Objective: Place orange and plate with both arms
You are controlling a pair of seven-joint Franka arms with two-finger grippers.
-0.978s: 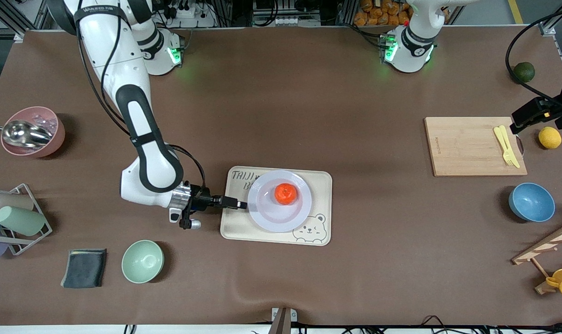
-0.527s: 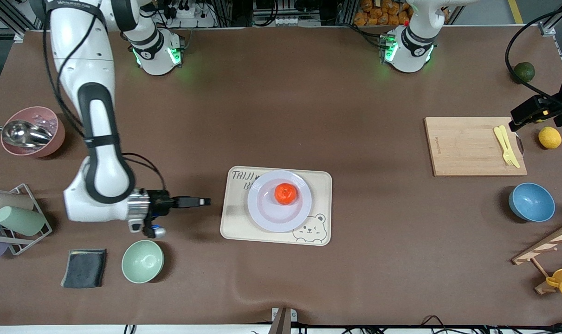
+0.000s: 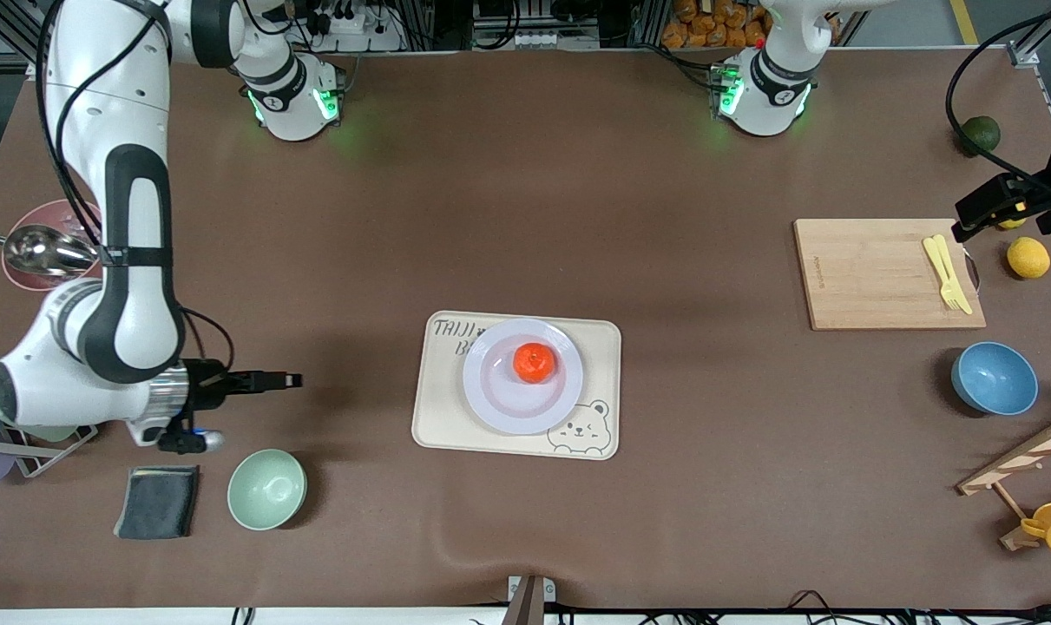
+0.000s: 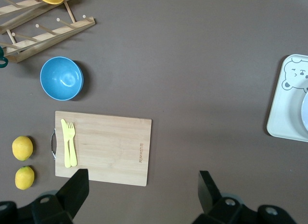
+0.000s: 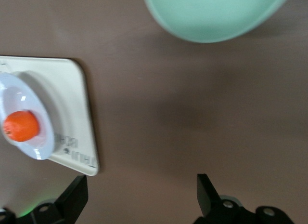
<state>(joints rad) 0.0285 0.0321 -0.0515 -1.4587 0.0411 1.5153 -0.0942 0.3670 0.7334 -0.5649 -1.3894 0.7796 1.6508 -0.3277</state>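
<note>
The orange (image 3: 534, 362) sits in the middle of the pale plate (image 3: 508, 404), which rests on a cream tray (image 3: 456, 425) with a bear drawing. My right gripper (image 3: 291, 379) is open and empty, well above bare table between the tray and the right arm's end. The right wrist view shows the orange (image 5: 20, 125), plate (image 5: 41, 137) and tray (image 5: 79, 113) well clear of its open gripper (image 5: 142, 195). My left gripper (image 3: 959, 234) hangs open and empty over the cutting board's end near the lemon; its wrist view shows the gripper (image 4: 142, 190) wide apart.
A mint bowl (image 3: 266, 489), dark cloth (image 3: 157, 501), cup rack (image 3: 22, 408) and pink bowl with scoop (image 3: 48, 252) lie at the right arm's end. Cutting board (image 3: 881, 273) with yellow fork, blue bowl (image 3: 994, 378), lemon (image 3: 1028, 257), green fruit (image 3: 981, 134) and wooden rack (image 3: 1028, 460) lie at the left arm's end.
My right gripper let go of the plate's rim, opened and drew back from the tray toward the right arm's end of the table. The plate, orange and left arm stayed put.
</note>
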